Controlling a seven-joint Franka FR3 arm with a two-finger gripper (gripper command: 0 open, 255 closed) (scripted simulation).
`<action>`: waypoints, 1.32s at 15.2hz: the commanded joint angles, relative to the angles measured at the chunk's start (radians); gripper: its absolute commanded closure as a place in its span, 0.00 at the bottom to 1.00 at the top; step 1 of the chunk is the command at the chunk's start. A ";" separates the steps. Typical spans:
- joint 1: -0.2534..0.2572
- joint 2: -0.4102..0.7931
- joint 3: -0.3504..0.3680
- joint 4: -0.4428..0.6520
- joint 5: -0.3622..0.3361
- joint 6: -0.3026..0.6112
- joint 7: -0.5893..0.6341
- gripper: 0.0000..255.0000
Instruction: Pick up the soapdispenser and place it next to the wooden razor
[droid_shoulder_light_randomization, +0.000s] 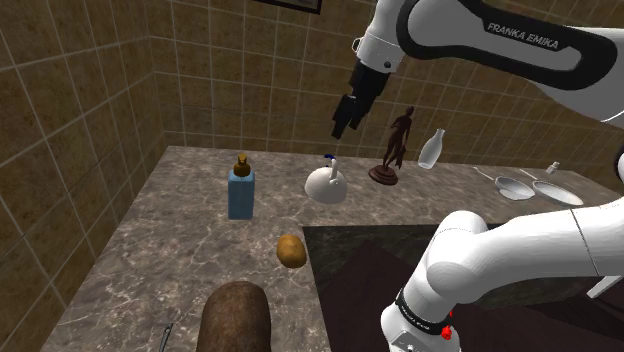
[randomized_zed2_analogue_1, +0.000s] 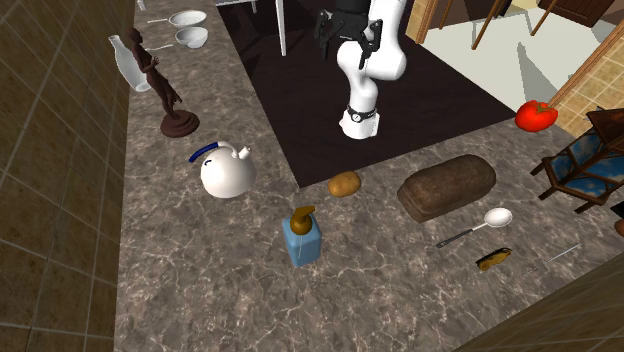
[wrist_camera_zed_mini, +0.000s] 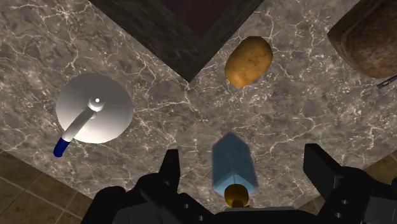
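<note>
The soap dispenser (droid_shoulder_light_randomization: 241, 190) (randomized_zed2_analogue_1: 304, 238) is a blue bottle with a brown pump, standing upright on the marble counter (droid_shoulder_light_randomization: 180, 250). My gripper (droid_shoulder_light_randomization: 346, 118) hangs high above the counter, to the shoulder view's right of the dispenser. In the wrist view the gripper (wrist_camera_zed_mini: 245, 164) is open, and the dispenser (wrist_camera_zed_mini: 233, 167) shows far below between the spread fingers (wrist_camera_zed_mini: 170, 170), untouched. The wooden razor (randomized_zed2_analogue_1: 494, 259) lies near the counter's edge beside a spoon (randomized_zed2_analogue_1: 478, 228), beyond the bread loaf from the dispenser.
A white kettle (droid_shoulder_light_randomization: 326, 183) (wrist_camera_zed_mini: 95, 108), a potato (droid_shoulder_light_randomization: 291, 251) (wrist_camera_zed_mini: 249, 60) and a brown bread loaf (randomized_zed2_analogue_1: 447, 186) stand around the dispenser. A dark figurine (droid_shoulder_light_randomization: 395, 148), a glass bottle (droid_shoulder_light_randomization: 432, 149) and pans (droid_shoulder_light_randomization: 515, 185) line the tiled wall. A dark inset panel (randomized_zed2_analogue_1: 300, 110) adjoins.
</note>
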 joint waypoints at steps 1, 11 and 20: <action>0.000 0.000 0.000 0.000 0.000 0.000 0.000 0.00; 0.013 0.279 0.009 -0.008 0.011 0.325 -0.010 0.00; 0.023 0.588 0.019 0.109 0.015 0.552 -0.020 0.00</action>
